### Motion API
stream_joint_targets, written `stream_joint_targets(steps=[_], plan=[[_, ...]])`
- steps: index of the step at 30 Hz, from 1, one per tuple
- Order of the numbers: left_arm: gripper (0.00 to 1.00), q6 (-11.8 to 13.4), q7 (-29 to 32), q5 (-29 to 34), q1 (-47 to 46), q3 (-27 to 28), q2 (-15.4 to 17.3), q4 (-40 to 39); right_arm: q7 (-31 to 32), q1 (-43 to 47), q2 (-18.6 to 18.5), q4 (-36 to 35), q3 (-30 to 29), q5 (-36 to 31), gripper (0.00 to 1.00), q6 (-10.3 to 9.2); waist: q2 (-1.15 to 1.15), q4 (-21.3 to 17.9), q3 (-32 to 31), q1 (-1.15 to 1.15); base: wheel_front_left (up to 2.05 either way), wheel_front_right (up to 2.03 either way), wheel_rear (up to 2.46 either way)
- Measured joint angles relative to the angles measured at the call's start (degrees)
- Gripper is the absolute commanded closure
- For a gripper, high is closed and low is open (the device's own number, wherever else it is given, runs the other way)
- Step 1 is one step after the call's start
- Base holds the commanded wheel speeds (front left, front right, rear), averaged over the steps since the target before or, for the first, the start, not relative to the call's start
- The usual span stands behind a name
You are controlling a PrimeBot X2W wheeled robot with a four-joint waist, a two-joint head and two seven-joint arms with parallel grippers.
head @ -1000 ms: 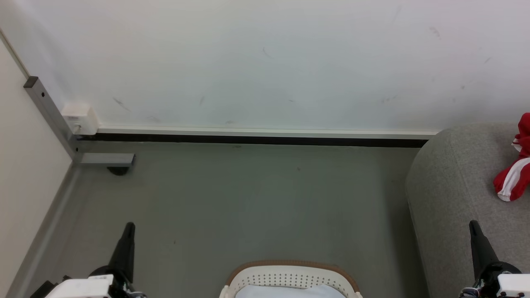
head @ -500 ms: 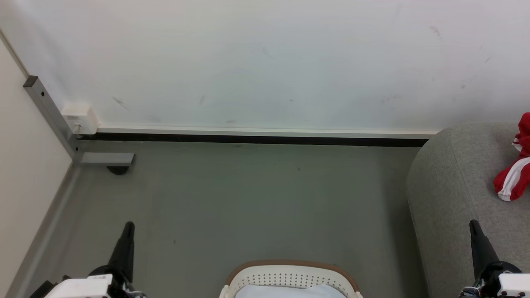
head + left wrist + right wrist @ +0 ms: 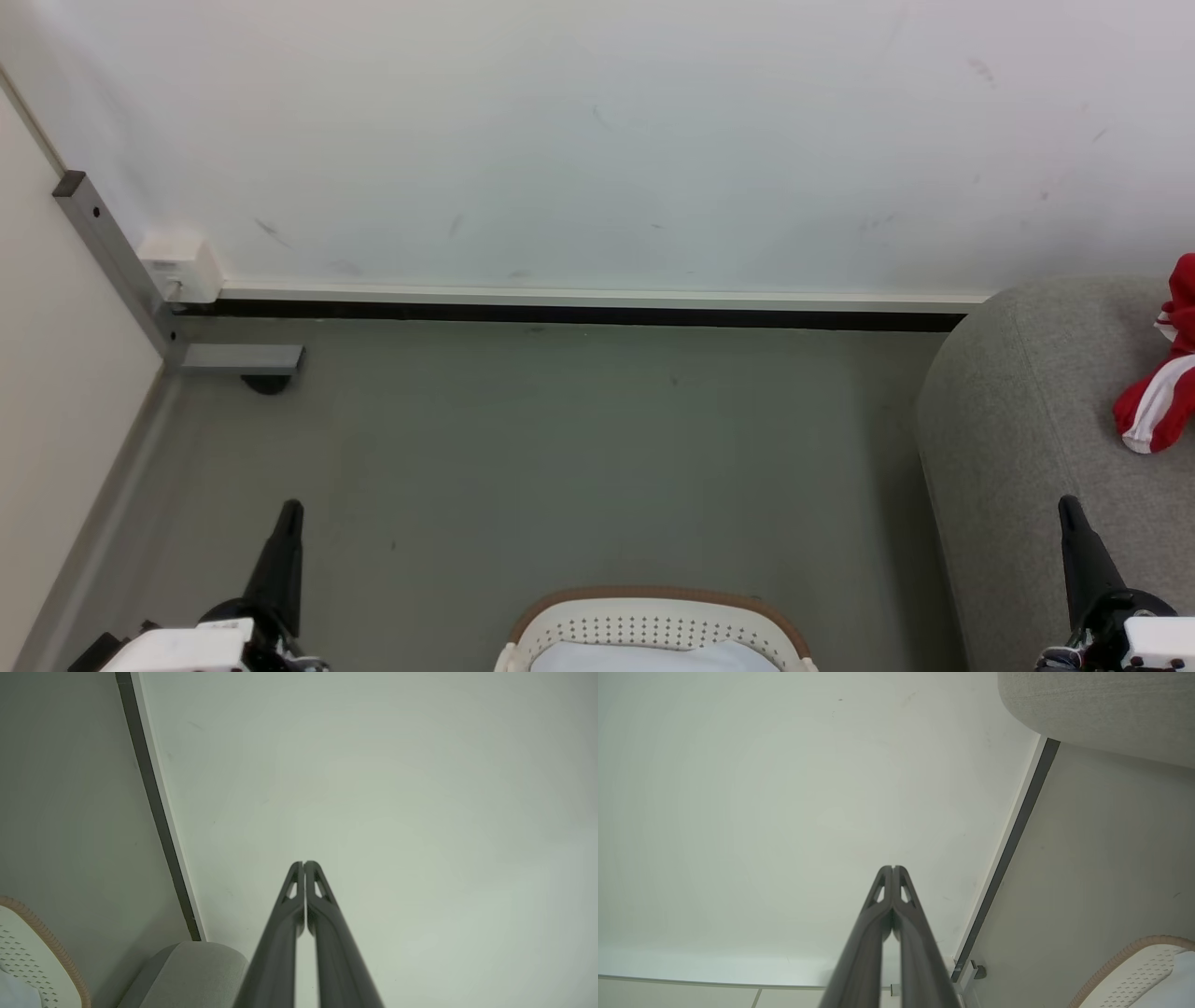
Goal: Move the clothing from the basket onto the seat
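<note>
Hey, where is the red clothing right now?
In the head view, the red clothing lies on the grey sofa at the far right edge, well apart from the basket at the bottom centre.

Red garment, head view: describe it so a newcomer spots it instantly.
Start at the big light-grey sofa on the right of the head view. On its cushion, at the frame's right edge, lies a crumpled bright red garment with white stripes. Its neighbours are grey fabric and a white, tan-rimmed basket at bottom centre.
</note>
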Motion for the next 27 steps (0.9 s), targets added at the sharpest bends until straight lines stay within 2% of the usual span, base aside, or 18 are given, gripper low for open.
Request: stream_joint_targets(steps=[27], plan=[[1.0, 0.0, 0.0, 0.0, 0.0, 0.0, 0.0, -0.01, -0.01, 0.0, 0.0, 0.0, 0.0, 0.0, 1.0, 0.0, 0.0, 0.0, 0.0, 0.0, 0.0, 0.0, 0.0]])
